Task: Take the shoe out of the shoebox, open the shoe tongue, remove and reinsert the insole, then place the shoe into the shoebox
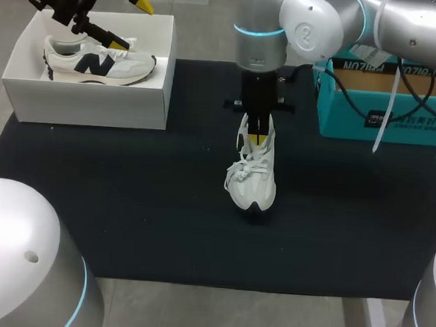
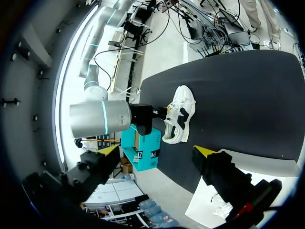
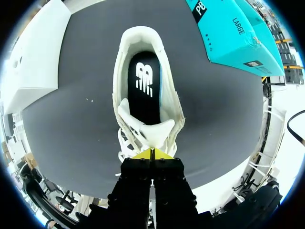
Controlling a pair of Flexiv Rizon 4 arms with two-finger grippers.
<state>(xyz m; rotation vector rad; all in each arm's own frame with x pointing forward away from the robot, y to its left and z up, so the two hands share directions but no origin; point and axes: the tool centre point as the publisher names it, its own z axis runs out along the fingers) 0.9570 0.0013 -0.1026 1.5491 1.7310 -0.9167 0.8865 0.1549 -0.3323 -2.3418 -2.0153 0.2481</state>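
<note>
The white lace-up sneaker (image 1: 254,182) is already out of its box and stands toe toward us in the middle of the black-topped counter (image 1: 125,202). We judge the tongue-opening step to be in hand. Our right tool (image 3: 152,153) has its yellow tips pinched together on the edge of the padded white tongue (image 3: 152,133). The flat black insole with a white logo (image 3: 144,90) lies seated inside, so pulling it out, refitting it and boxing the sneaker all remain. The laces look loose and the collar gapes. Our left tool (image 2: 158,151) hangs spread wide over the white cardboard shoebox (image 1: 88,98), where a second white sneaker with a navy side mark (image 1: 98,64) lies.
</note>
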